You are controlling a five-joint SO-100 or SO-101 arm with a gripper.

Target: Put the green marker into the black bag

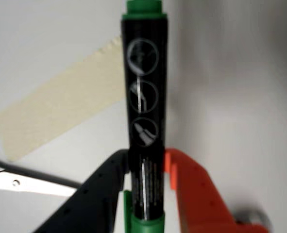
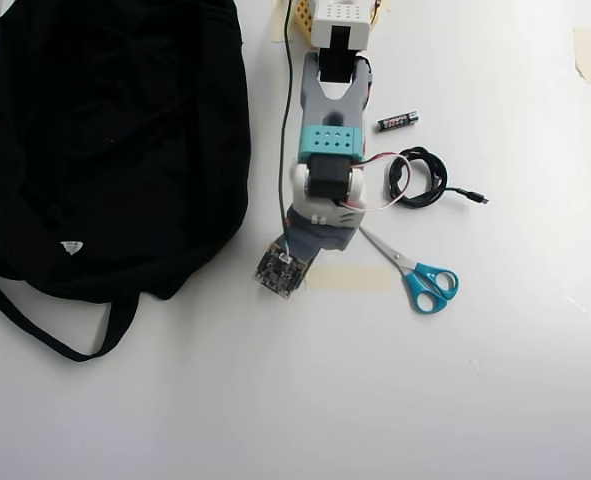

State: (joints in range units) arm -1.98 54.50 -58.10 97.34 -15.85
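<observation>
The arm (image 2: 327, 150) reached from its base at the top edge of the overhead view down the white table (image 2: 495, 380), folded so that its wrist pointed at the table just right of the black bag (image 2: 105, 140). From above, the arm's own body hid the hand and what it held.

In the wrist view the hand (image 1: 148, 167) was pinching the green marker (image 1: 144, 97), with 1 black finger (image 1: 109, 184) pressed to the barrel's left side and 1 orange finger (image 1: 182, 184) to its right. The marker's long axis ran straight up and down that picture: a green part sat low between the fingers at the bottom edge, and the other green end showed at the top edge, pointing towards the camera. The barrel was a smooth, glossy black cylinder carrying 3 white round pictograms in a column and fine white print lower down. Both fingers looked like matte moulded plastic.

The bag, left of the arm in the overhead view, was floppy black fabric with a small white label and a long strap trailing below it. Relative to the arm, a strip of beige tape (image 2: 347, 278) lay just below the wrist, scissors (image 2: 415, 272) with blue handles lay to its lower right, a coiled black cable (image 2: 420, 178) lay to its right, and a small battery (image 2: 397, 120) lay above that coil.
</observation>
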